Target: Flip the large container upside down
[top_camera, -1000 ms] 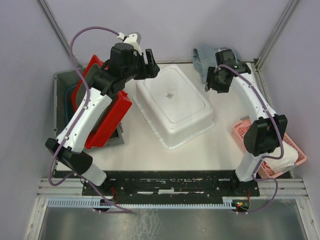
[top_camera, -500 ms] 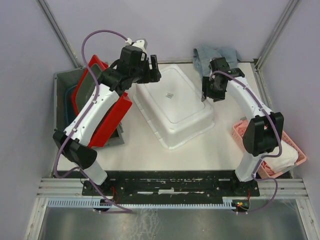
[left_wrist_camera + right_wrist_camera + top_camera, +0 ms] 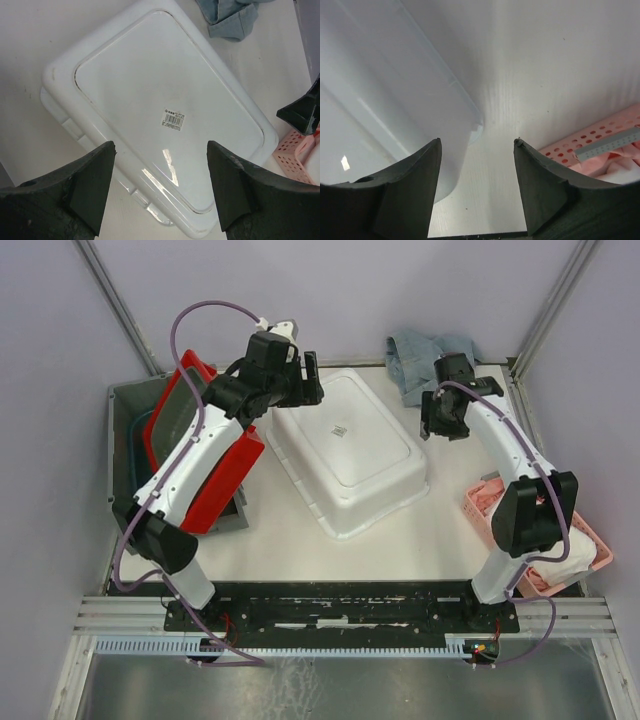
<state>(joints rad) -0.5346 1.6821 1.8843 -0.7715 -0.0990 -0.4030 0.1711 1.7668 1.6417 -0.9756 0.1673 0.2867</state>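
I see tub base-up, long axis far-left to near-right; left gripper over far corner, right gripper beside rim; both spread, empty

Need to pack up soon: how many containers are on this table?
At least 5: the white container upside down at centre, the pink basket at the right edge, and the red bin leaning in the grey bin at left, with a dark blue-teal bin also inside it. Others may be nested there, hidden.

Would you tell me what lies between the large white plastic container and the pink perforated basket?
Nothing: the right wrist view shows only bare white tabletop between the large white plastic container and the pink perforated basket.
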